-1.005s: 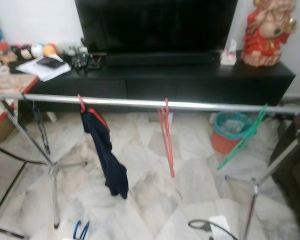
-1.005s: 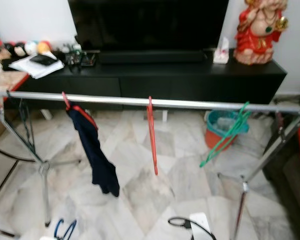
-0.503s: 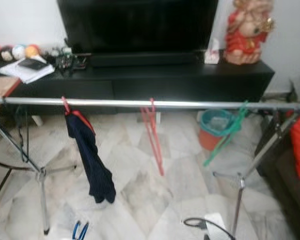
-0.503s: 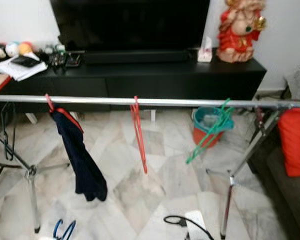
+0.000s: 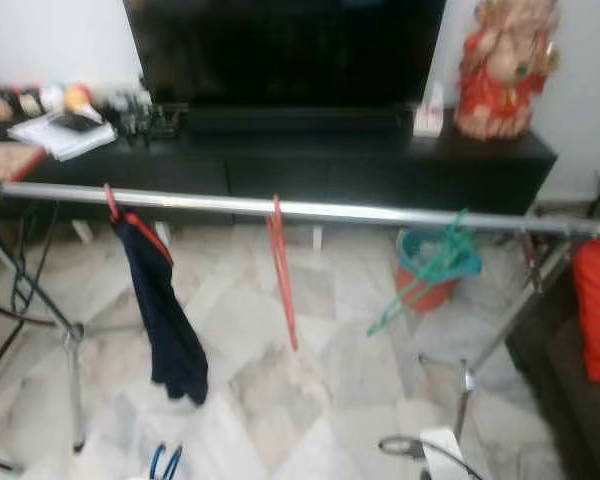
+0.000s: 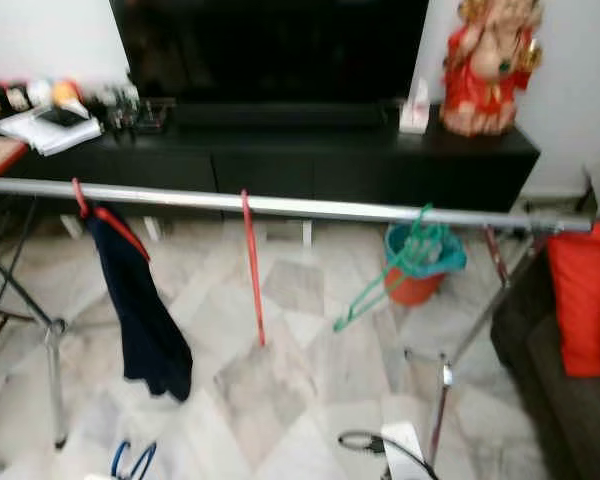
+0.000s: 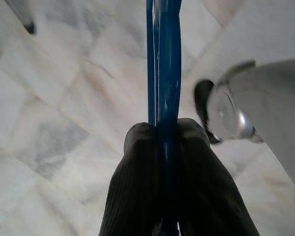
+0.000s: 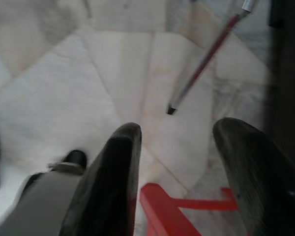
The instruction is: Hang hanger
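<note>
Three hangers already hang on the rail [image 5: 310,210]; the left tool [image 7: 162,132], clamped on a blue hanger [image 7: 163,64], must lift it toward twelve o'clock, while the right tool [image 8: 174,142] gapes empty.

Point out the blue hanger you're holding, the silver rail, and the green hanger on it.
Blue plastic hanger [image 7: 168,73]: left wrist view, on its bar above the left claw.
Silver metal clothes rail [image 5: 360,211]: left eye view, mid-span of the bar.
Green plastic hanger [image 5: 430,272]: left eye view, on its sloping arm.
</note>
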You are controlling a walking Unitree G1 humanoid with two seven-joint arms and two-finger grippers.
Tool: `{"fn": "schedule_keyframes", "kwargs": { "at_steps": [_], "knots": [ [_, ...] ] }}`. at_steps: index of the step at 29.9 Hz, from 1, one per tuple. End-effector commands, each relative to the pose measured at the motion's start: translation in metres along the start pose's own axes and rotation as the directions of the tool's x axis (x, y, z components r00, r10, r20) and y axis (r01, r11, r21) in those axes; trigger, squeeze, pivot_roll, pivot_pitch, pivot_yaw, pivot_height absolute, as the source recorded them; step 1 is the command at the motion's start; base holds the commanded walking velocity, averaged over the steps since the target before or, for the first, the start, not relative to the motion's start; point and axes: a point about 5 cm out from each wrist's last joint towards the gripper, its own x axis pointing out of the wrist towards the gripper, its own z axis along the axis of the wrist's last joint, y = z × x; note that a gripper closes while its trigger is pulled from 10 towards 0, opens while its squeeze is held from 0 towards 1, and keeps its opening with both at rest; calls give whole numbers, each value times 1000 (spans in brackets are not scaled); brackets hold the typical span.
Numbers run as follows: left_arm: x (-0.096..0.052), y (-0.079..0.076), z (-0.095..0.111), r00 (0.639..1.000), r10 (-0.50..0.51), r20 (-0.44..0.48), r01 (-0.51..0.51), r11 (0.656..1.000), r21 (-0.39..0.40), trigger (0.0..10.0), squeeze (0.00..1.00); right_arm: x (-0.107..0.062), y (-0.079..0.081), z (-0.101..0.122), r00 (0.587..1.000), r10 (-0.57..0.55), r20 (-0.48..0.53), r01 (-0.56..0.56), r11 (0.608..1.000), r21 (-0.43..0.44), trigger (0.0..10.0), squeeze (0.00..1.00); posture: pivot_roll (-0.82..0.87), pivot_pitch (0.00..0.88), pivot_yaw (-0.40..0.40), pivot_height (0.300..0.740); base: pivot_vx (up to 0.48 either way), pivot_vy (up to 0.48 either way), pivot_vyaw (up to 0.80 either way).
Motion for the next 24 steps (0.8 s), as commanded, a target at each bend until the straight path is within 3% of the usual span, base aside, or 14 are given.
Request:
{"fn": "schedule_keyframes", "kwargs": {
  "at_steps": [1,4,14,22,23,24],
  "knots": [
    [0,-2,-1,1000,-5,-3,5,1000,4,10000,0,0,-1,2,1000,-1,7,1,1000,-8,10000,0,9,0,-5,740,0,-277,0],
    [0,-2,0,1000,1,9,-1,1000,9,10000,0,0,-1,2,1000,-2,8,2,1000,-7,10000,0,8,0,-5,740,0,-92,0],
    [-3,0,12,983,67,169,-65,998,-15,10000,0,0,-3,0,1000,-4,6,4,1000,-11,10000,0,12,0,-14,740,0,0,0],
    [-6,3,18,961,112,254,-96,993,-73,10000,0,1,-2,5,1000,-10,15,10,1000,-2,10000,0,7,0,-10,740,0,0,0],
    [1,2,116,846,127,518,-119,992,-50,10000,0,1,-2,7,1000,-14,18,14,1000,5,10000,0,7,0,-10,740,0,0,0],
    [-3,0,151,787,124,604,-121,992,-45,10000,0,1,-3,7,1000,-16,19,16,1000,8,10000,0,7,0,-9,740,0,0,0]
  ]
}}
